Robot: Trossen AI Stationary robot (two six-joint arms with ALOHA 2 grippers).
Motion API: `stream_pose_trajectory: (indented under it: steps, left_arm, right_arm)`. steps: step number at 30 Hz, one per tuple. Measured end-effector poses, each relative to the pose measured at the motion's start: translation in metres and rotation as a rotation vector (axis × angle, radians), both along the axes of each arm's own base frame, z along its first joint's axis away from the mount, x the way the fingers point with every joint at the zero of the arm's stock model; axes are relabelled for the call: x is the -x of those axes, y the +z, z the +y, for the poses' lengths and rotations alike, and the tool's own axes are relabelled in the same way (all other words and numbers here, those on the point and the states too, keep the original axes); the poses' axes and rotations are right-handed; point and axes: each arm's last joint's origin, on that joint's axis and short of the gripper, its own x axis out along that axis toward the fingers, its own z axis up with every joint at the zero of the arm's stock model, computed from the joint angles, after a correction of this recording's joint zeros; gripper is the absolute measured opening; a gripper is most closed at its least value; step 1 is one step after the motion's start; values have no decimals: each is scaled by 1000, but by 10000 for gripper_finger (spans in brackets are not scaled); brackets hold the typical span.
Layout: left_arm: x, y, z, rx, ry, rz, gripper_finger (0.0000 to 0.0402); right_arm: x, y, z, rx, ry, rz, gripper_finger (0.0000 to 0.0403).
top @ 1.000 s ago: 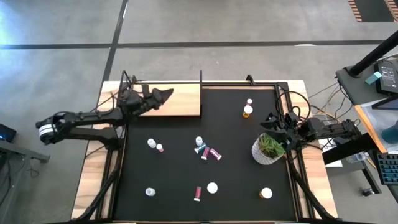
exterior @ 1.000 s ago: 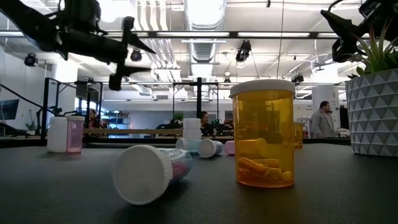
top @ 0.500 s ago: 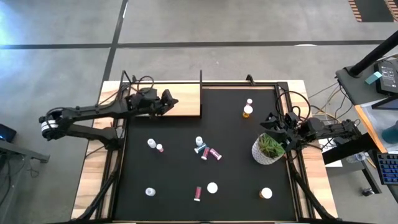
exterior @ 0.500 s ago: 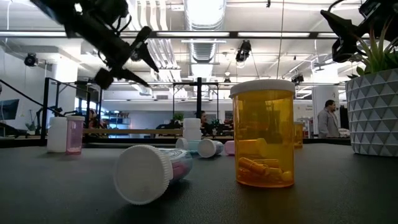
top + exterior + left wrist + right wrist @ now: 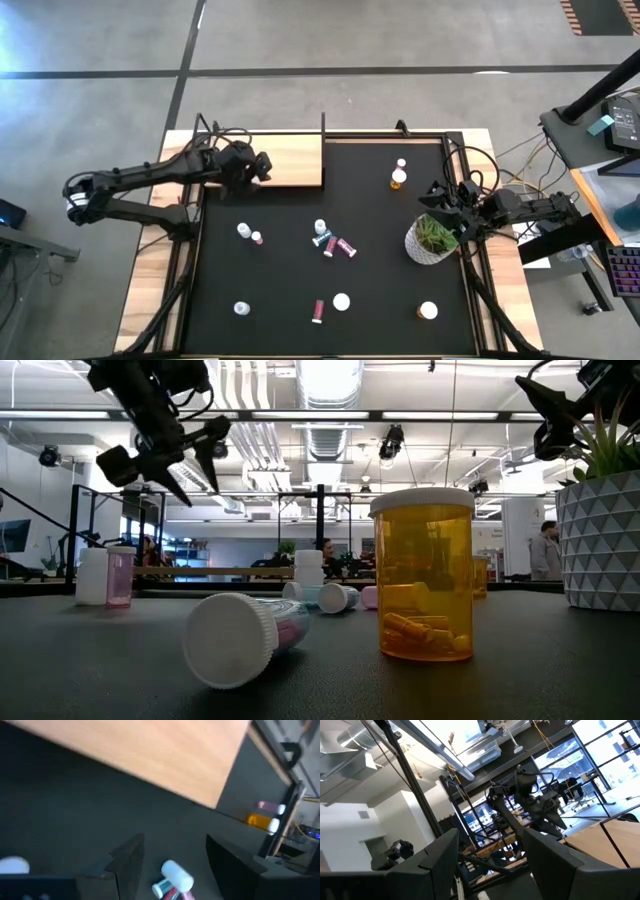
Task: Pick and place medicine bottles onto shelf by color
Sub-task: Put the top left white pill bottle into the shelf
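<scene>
The black tabletop carried the shelf at its far-left corner, scattered medicine bottles nearer, a plant pot opposite.

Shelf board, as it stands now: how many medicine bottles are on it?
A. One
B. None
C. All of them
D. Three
B. In the high view the light-wood shelf is bare; the medicine bottles all sit on the black mat, and the empty left pincer hangs over the shelf's edge.
</scene>
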Motion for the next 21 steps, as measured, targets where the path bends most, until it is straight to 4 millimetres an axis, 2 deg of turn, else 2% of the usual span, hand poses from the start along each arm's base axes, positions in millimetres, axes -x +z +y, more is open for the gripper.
stream_pose_trajectory:
  steps: [7,13,21]
  left_arm:
    - [8,-7,-6,192,107,53,196]
    - [21,-14,-16,450,136,161,196]
    - [22,-22,-19,532,146,265,196]
  right_arm:
    - [0,0,0,0,0,0,212]
    - [0,0,0,0,0,0,212]
    - [0,0,0,0,0,0,212]
